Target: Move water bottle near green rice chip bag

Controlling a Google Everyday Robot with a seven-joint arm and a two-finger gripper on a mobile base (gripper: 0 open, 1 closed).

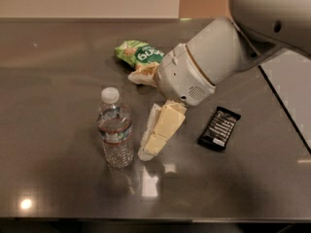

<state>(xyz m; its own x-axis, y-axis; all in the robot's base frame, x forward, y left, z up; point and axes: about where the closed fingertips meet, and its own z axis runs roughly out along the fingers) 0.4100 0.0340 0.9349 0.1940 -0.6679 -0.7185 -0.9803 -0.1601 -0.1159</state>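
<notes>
Dark grey tabletop (48,57), water bottle (115,130) upright centre-left, gripper (141,114) just right of it, spread wide, empty, green rice chip bag (138,54) above.

water bottle (115,132) left of middle | gripper (141,114) just right of bottle | rice chip bag (138,53) behind both, upper middle | bar wrapper (219,128) right | all on table (53,81)

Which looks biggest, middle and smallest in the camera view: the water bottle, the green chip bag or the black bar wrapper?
1. water bottle: clearly largest.
2-3. green rice chip bag and black bar wrapper: about alike. The arm hides part of the bag, so I won't rank them.
The gripper hangs between bottle and wrapper.
</notes>
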